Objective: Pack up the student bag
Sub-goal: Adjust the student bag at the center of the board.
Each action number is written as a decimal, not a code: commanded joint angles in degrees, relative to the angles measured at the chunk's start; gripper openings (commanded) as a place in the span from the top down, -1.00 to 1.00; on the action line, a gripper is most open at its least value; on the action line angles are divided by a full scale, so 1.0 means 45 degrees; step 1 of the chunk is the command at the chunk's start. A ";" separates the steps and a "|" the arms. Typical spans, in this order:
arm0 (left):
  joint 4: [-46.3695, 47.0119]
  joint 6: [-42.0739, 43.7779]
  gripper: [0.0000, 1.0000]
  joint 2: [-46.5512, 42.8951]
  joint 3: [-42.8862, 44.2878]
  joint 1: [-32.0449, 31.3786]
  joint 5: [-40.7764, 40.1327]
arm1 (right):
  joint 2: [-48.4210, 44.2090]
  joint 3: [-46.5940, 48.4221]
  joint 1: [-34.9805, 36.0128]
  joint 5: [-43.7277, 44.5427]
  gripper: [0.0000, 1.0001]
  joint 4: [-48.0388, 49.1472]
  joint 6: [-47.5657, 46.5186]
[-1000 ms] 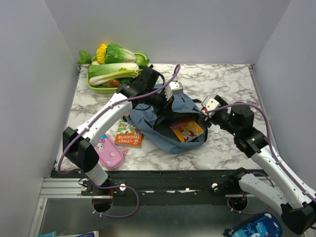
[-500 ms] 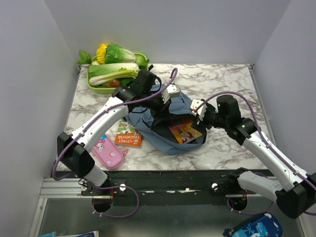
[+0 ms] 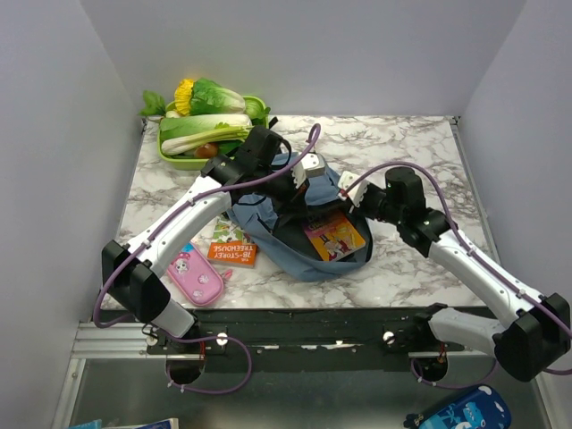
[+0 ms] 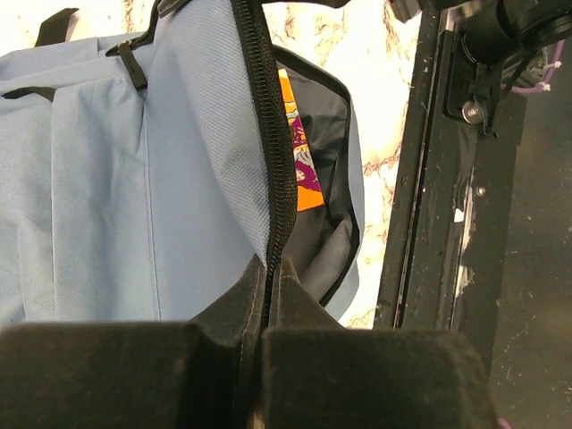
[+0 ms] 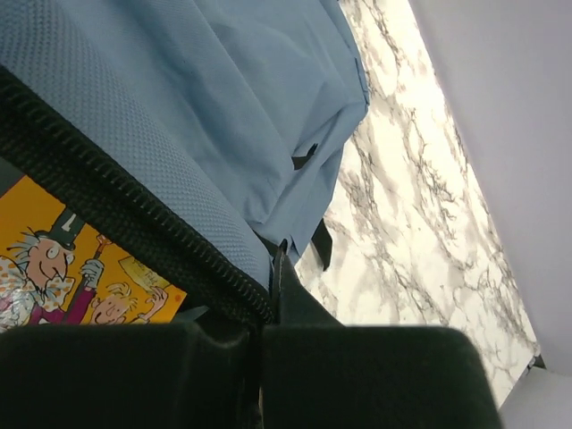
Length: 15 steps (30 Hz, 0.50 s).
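**Now both arms are pinching the bag's mouth**

Right, from the top camera the backpack is lying mid-table on the marble table, mouth gaping toward the arms. A yellow-orange book is already sitting inside on the dark lining. The left gripper is reaching in from the far-left side of the opening and the right gripper is coming at it from the right. Both are holding the rim well above the table, close together. Outside the bag, a second orange book and a pink pencil case are waiting at the near left, well apart from the green tray of vegetables in the far corner.

Over on the left wrist camera, the jaws are clamping fully together on the zipper edge, with blue fabric on one side and the book showing in the gap beyond.

Then on the right wrist camera it is the same story: the jaws are squeezing tight on the zipped rim, the cartoon cover peeking just under it and marble showing past the bag.

So the step in hand is looking like spreading the mouth for loading. With both arms busy gripping, the next move is probably calling for the right one to let go and grip the rim again, while the other is holding the rim up so the opening is not sagging shut.
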 commanded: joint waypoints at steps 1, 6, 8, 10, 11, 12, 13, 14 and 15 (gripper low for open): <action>-0.0184 0.0155 1.00 -0.0041 0.0383 -0.0070 0.0133 | -0.1013 -0.0586 -0.0067 0.0716 0.99 0.1235 -0.0297; 0.0226 0.0019 1.00 0.0367 0.0850 -0.0148 -0.0314 | -0.1134 -0.0471 -0.0067 0.1864 0.99 0.2208 -0.0239; 0.0343 -0.0098 1.00 0.0719 0.1589 -0.0167 -0.0646 | -0.0821 -0.0140 -0.0145 0.3971 0.99 0.2836 -0.0530; 0.0869 -0.0196 1.00 0.1246 0.2080 -0.0167 -0.1174 | -0.0411 0.0192 -0.0319 0.5782 0.99 0.4279 -0.1075; 0.1084 -0.0235 1.00 0.1480 0.2739 -0.0167 -0.1272 | -0.0352 0.0561 -0.0398 0.6181 0.99 0.4612 -0.1214; 0.1047 -0.0235 1.00 0.2062 0.3191 -0.0167 -0.1331 | -0.0332 0.0797 -0.0476 0.6533 0.99 0.5157 -0.1254; 0.0931 -0.0216 1.00 0.2436 0.3756 -0.0187 -0.1331 | -0.0409 0.0954 -0.0651 0.6749 0.99 0.5414 -0.1235; 0.0756 -0.0235 1.00 0.2845 0.5019 -0.0187 -0.1351 | -0.0468 0.1149 -0.0749 0.7119 0.99 0.5706 -0.1235; 0.0367 -0.0313 1.00 0.3642 0.5669 -0.0187 -0.1332 | -0.0526 0.1209 -0.0808 0.7296 0.99 0.6309 -0.1254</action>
